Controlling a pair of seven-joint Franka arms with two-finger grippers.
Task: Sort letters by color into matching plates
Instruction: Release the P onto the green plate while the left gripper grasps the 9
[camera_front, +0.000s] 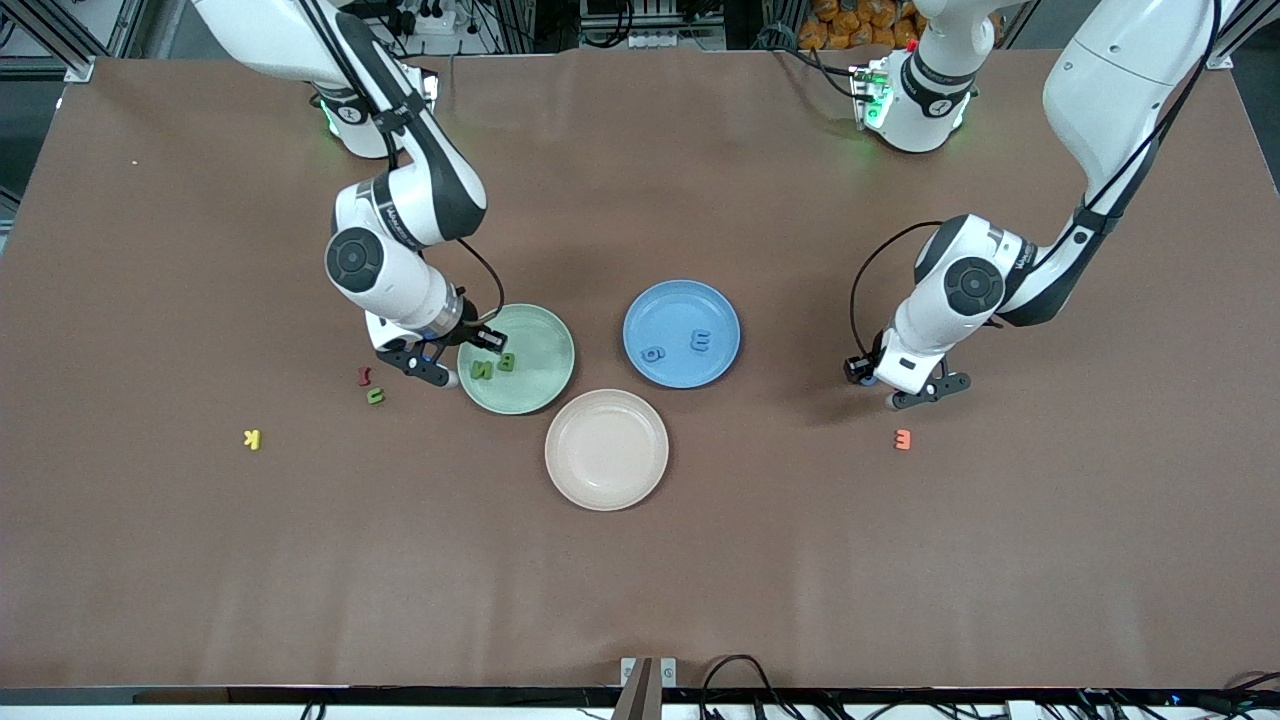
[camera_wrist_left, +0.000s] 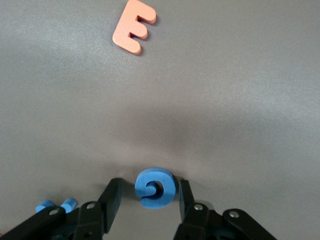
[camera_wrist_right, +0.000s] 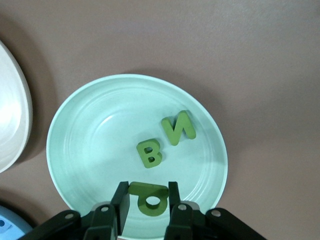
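Green plate (camera_front: 545, 385) holds green B (camera_front: 507, 362) and N (camera_front: 481, 370); right gripper (camera_wrist_right: 146, 196) over it, clamped on a green letter (camera_wrist_right: 148, 198). Blue plate (camera_front: 650, 310) holds two blue letters (camera_front: 700, 341). White plate (camera_front: 607, 450) nearest the camera. Left gripper (camera_wrist_left: 148, 196) at the table, fingers around a blue letter (camera_wrist_left: 156, 187), grasp unclear; orange E (camera_wrist_left: 134, 26) near it

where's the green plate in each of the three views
Front view: the green plate sits beside the blue plate, toward the right arm's end.
Left wrist view: not in it.
Right wrist view: it fills the middle.
Shared landmark: the green B lying in it.
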